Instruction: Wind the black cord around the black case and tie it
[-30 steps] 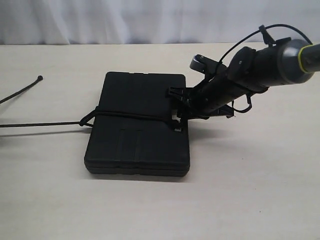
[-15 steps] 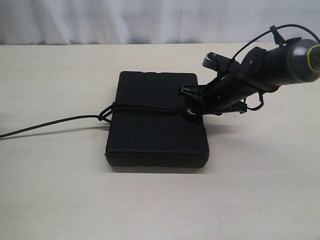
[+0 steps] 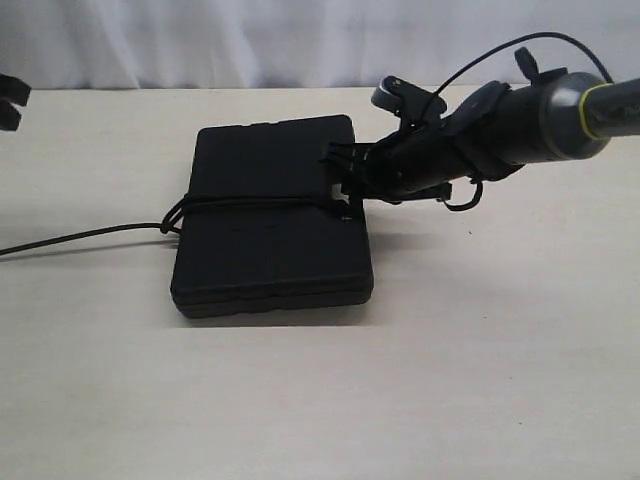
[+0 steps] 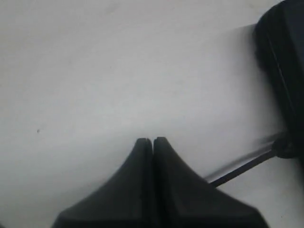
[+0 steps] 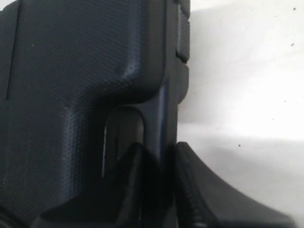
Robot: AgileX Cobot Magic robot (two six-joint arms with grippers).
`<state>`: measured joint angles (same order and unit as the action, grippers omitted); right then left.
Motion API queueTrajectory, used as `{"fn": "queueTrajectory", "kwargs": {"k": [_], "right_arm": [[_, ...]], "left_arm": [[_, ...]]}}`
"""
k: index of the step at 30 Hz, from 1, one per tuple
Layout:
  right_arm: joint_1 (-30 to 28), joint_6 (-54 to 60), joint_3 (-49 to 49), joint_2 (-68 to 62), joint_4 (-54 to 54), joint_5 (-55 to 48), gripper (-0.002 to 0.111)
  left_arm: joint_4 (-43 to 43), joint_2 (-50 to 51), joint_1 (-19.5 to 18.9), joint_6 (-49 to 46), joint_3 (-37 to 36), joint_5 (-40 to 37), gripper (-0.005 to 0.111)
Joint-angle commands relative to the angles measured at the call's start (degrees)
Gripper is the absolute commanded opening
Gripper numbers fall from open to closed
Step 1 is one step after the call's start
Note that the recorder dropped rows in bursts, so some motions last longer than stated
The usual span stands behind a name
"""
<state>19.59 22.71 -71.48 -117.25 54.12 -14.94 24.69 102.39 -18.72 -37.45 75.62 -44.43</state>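
The black case (image 3: 270,230) lies tilted on the table with its right side held up, textured and close up in the right wrist view (image 5: 71,71). My right gripper (image 3: 345,190) is at its right edge, and its two fingers (image 5: 156,147) are shut on the handle bar of the case. The black cord (image 3: 250,202) runs across the lid to a knot at the left edge and trails off to the left. My left gripper (image 4: 152,140) is shut with nothing showing between its tips. The cord (image 4: 242,166) passes behind one finger, beside the case (image 4: 285,71). That gripper (image 3: 8,100) shows at the far left edge.
The pale table (image 3: 450,380) spreads round the case. A white curtain (image 3: 200,40) hangs along the far edge. The right arm (image 3: 540,120) with its cables slants in from the upper right.
The right gripper has dragged the case first right, then back left and a little farther away. The cord's free tip has left the view. The left gripper has appeared at the left edge.
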Motion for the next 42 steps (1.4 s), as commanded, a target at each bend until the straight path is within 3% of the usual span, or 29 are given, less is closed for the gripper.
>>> {"fn": "queueTrajectory", "kwargs": {"k": [1, 6, 8, 13, 17, 21, 24, 26, 27, 31, 34, 42], "right_arm": [[-0.4, -1.7, -0.9, -0.1, 0.3, 3.0, 0.005], [-0.4, -4.5, -0.9, -2.2, 0.3, 3.7, 0.007], [-0.4, -4.2, -0.9, -2.2, 0.3, 4.0, 0.016], [-2.3, -4.1, -0.9, -0.1, -3.9, 0.4, 0.052], [-7.0, -8.1, -0.9, 3.9, -14.3, -8.6, 0.061], [-12.4, -12.1, -0.9, 9.4, -25.6, -19.8, 0.056], [-14.8, -13.6, -1.1, 15.2, -35.2, -28.8, 0.031], [-15.1, -17.3, -1.1, 19.3, -43.6, -34.4, 0.008], [-15.0, -20.1, -1.1, 21.0, -47.9, -36.3, 0.005], [-12.0, -25.3, 2.3, 29.8, -59.0, -41.5, 0.004], [-9.5, -25.3, 7.4, 36.7, -60.6, -40.5, 0.004], [-5.9, -27.0, 27.5, 61.3, -59.7, -21.8, 0.004]], "left_arm": [[-1.6, -5.4, 5.2, 0.3, 0.5, 4.2, 0.0], [-1.6, -9.4, 8.0, 1.7, 0.5, 5.3, 0.0], [-1.7, -10.9, 9.1, 1.7, 0.5, 5.3, 0.0], [-1.8, -16.3, 11.8, 3.2, -0.5, 4.6, 0.0], [-4.7, -22.5, 14.2, 6.5, -5.0, 7.5, 0.0], [-11.9, -29.4, 17.4, 14.7, -9.1, 11.0, 0.0], [-14.0, -35.6, 20.9, 15.3, -12.3, 14.1, 0.0], [-13.6, -39.3, 22.8, 16.7, -14.4, 15.1, 0.0], [-13.6, -40.7, 23.5, 17.5, -15.2, 15.3, 0.0], [-13.5, -46.9, 25.4, 21.9, -21.4, 15.6, 0.0], [-13.2, -51.8, 25.4, 23.4, -27.5, 16.3, 0.0], [-7.8, -75.5, 25.4, 24.7, -45.8, 30.5, 0.0]]}}
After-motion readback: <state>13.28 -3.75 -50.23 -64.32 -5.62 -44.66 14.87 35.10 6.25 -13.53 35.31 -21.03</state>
